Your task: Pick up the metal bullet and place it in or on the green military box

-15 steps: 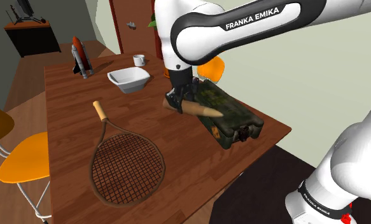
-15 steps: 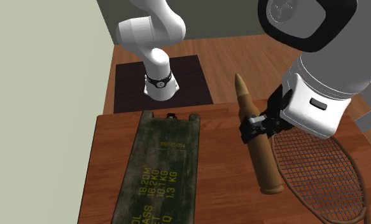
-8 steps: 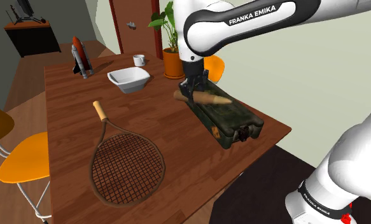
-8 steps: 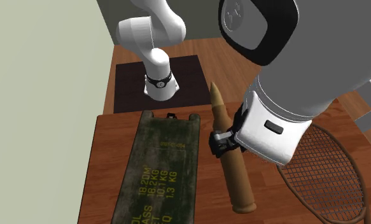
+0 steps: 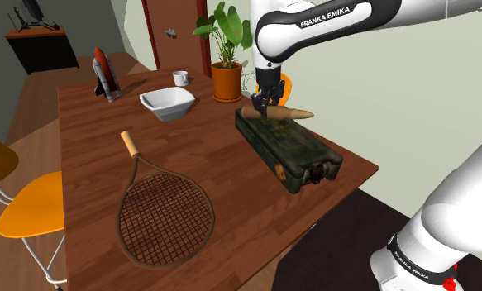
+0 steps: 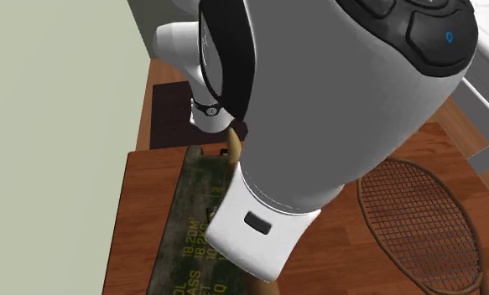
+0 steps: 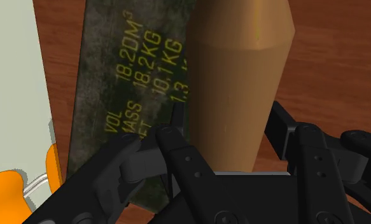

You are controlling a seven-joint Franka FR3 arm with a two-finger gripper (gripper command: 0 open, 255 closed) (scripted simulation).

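The gripper (image 5: pixel 264 104) has its jaws closed on the brown bullet (image 5: pixel 283 112), which lies level above one end of the dark green ammunition box (image 5: pixel 295 150).

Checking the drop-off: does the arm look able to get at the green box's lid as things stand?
Probably yes. The jaws clasp the bullet above one end of the green box, and nothing lies on the lid beneath it.

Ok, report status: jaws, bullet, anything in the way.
Jaws shut on the brown pointed bullet. Bullet level over one end of the dark green lettered box. Nothing seen between them.
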